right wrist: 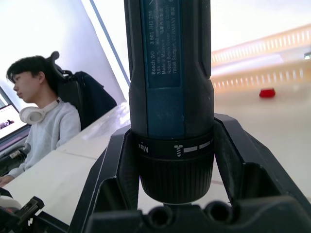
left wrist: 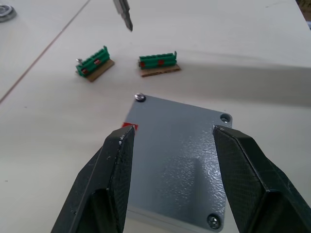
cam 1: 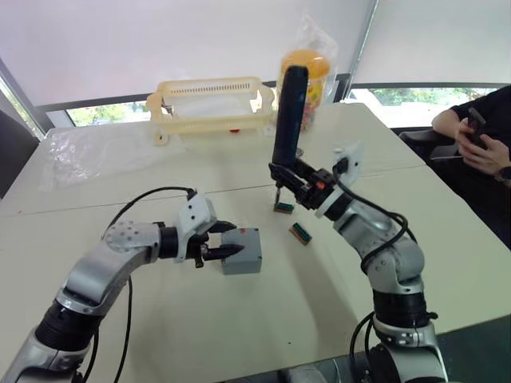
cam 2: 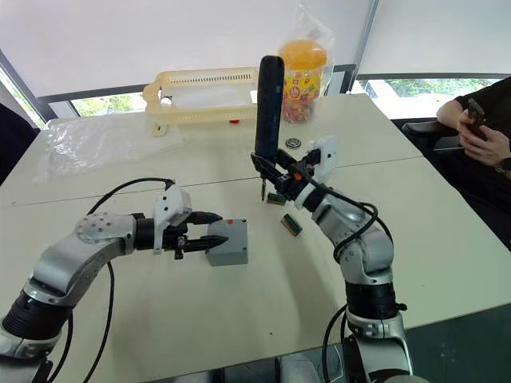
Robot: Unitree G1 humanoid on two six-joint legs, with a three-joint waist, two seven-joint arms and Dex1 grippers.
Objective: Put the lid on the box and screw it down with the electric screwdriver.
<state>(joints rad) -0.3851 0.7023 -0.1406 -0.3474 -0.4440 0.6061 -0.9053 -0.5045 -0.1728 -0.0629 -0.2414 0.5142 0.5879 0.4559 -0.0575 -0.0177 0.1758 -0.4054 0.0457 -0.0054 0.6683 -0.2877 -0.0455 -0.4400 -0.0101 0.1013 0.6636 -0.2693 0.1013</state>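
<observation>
Writing: "Bosch GO" and "Max" readable on the screwdriver (right wrist: 170, 97), upright in the closed right gripper (cam 1: 297, 182).
Box: box (cam 1: 242, 250) mid-table, lid (left wrist: 180, 160) on it, between the open fingers of the left gripper (cam 1: 226, 239).
Containers: basket (cam 1: 209, 104), orange-lidded jar (cam 2: 302, 70) at the far edge.
Table: white table (cam 1: 239, 319); two green blocks (left wrist: 158, 64) near the bit.

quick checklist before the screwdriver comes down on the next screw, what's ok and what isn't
1. Lid seated flat on the box: ok.
2. Left claw steadying the box: fingers either side of it, contact cannot tell.
3. Electric screwdriver gripped upright by the right claw: ok.
4. Bit over a lid corner: not ok, it hangs off to the side near the green blocks.
5. Corner screws: one raised, one in, one hole looks empty, fourth hidden.
</observation>
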